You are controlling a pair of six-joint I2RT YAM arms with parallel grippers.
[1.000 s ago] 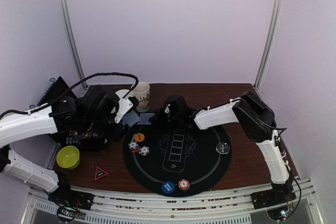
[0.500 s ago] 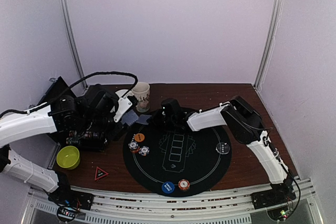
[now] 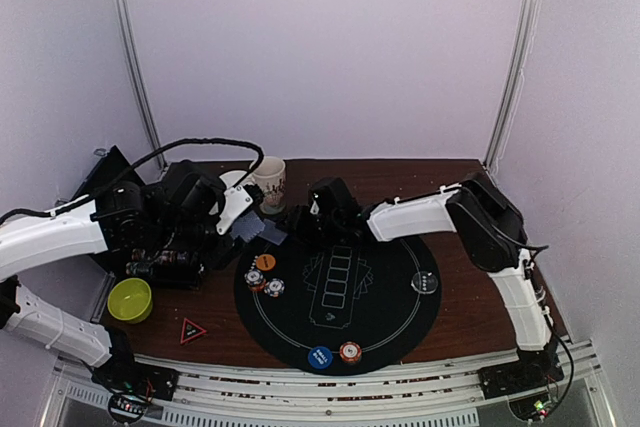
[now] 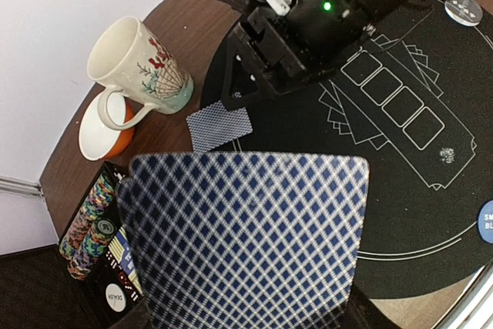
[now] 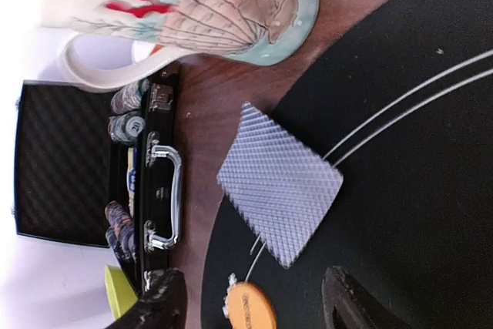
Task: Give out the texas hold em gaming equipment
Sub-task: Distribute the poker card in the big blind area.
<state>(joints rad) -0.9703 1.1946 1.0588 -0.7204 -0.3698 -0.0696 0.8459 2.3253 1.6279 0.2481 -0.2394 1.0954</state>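
My left gripper (image 3: pixel 240 225) is shut on playing cards (image 4: pixel 246 244) whose blue-checked backs fill the left wrist view and hide the fingers. One card (image 5: pixel 281 182) lies face down across the rim of the round black mat (image 3: pixel 390 322), below the mug. My right gripper (image 5: pixel 254 302) hovers just over that card, open, with nothing between its fingers. An orange disc (image 5: pixel 250 310) lies between the fingertips on the mat. Two chip stacks (image 3: pixel 265 283) sit by it, a blue disc (image 3: pixel 320 357) and a chip stack (image 3: pixel 350 351) at the near rim, and a clear disc (image 3: pixel 425 283) on the right.
A shell-patterned mug (image 4: pixel 139 63) and a small white bowl (image 4: pixel 100 125) stand behind the card. The open black chip case (image 5: pixel 69 159) with chips sits at the left. A green bowl (image 3: pixel 129 299) and a red triangle (image 3: pixel 192 330) lie near the front left.
My right gripper has opened and let go of the card, which now lies flat on the mat's rim. The left gripper has kept still with its cards.
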